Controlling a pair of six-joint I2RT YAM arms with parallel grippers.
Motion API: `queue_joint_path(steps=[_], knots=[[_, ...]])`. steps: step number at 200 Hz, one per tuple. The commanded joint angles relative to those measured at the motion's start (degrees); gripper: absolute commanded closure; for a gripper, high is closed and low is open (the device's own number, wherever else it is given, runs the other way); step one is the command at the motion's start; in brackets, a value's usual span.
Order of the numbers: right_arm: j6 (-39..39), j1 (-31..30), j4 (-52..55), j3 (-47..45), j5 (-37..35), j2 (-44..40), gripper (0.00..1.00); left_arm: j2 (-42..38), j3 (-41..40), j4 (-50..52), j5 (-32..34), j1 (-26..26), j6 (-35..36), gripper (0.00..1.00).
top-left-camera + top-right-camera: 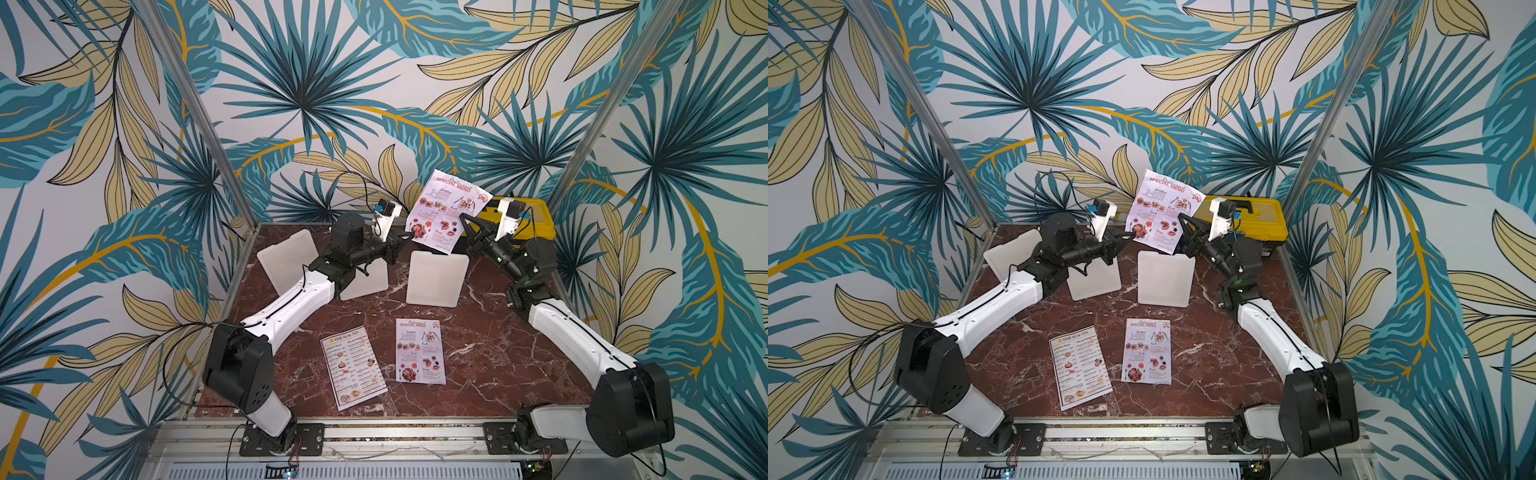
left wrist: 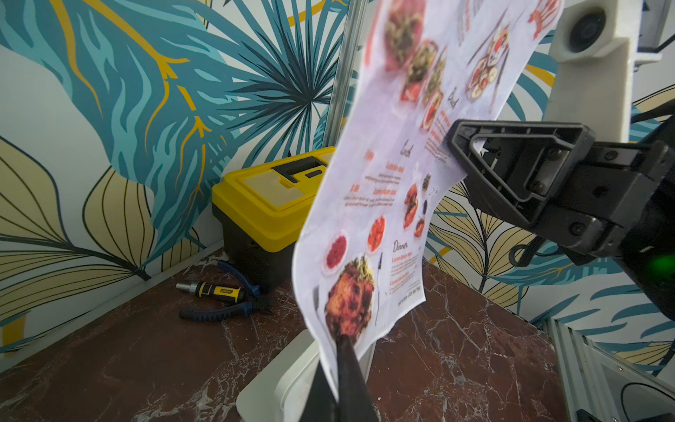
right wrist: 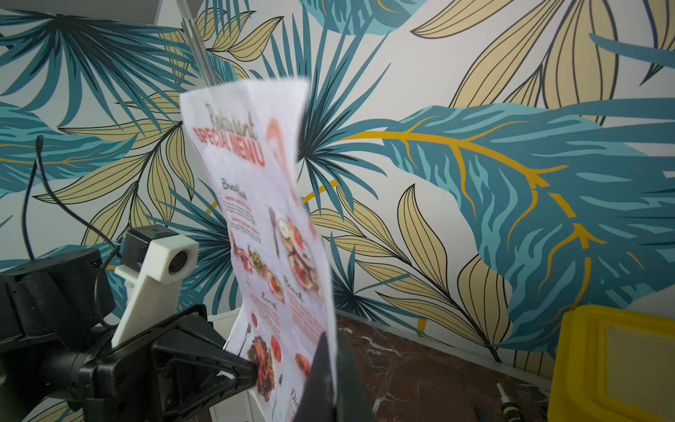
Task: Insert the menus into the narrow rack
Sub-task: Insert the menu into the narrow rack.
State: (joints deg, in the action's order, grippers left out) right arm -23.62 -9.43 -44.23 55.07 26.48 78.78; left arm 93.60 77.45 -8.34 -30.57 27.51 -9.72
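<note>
The desk (image 1: 498, 361) shows how little is done, by my reckoning. None of the three menus is in the rack (image 1: 436, 280), so all three insertions are left, with the first under way. The toolbox (image 2: 266, 197) stands just behind the rack on my right arm's side, with the wall close beyond, so room there is tight. Above the rack the air is open. On my left arm's side of the rack stand two more racks (image 1: 286, 259) (image 1: 370, 284), and my left arm passes over one of them.

The held menu (image 1: 444, 208) hangs above the rack, tilted and bowed. Its bottom edge is close over the rack's top edge, and I cannot tell whether they touch. I judge that limp edge must come level with the narrow slot before going down, or it may buckle on the rim. The second SPECIAL MENU (image 1: 419, 351) and DIM SUM INN (image 1: 353, 372) lie flat on the rack's side toward my bases, apart from each other.

My left end effector (image 1: 409, 236) is clenched on the held menu's bottom corner. My right end effector (image 1: 463, 217) is clenched on its side edge, higher above the rack. Pliers (image 2: 222, 310) and a screwdriver (image 2: 212, 290) lie behind the rack by the toolbox.
</note>
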Motion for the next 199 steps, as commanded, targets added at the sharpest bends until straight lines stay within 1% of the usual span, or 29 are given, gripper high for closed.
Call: queue_joint_path(steps=[1,37,100,147,159,199], knots=[[-3.5,1.6,-8.3,1.6,3.8,2.2,1.0,2.2,3.3,-0.2,-0.7,-0.9,1.6,1.0],[-4.6,1.9,-10.4,3.7,6.0,5.9,1.0,4.9,5.6,-0.1,-1.1,-1.8,2.2,1.0],[-5.3,2.4,-12.7,5.0,6.0,11.1,1.0,9.5,8.6,-0.1,-2.1,-3.2,2.2,1.0],[-7.3,2.9,-16.0,4.1,7.2,14.0,1.0,11.2,8.2,-0.1,-2.4,-3.7,2.1,1.0],[-7.6,2.9,-16.5,3.7,7.4,14.5,1.0,11.6,8.1,-0.1,-3.3,-3.7,2.0,1.0],[-10.1,2.9,-19.9,1.9,8.3,14.8,1.0,11.8,7.7,-0.2,-4.1,-3.8,1.5,1.0]])
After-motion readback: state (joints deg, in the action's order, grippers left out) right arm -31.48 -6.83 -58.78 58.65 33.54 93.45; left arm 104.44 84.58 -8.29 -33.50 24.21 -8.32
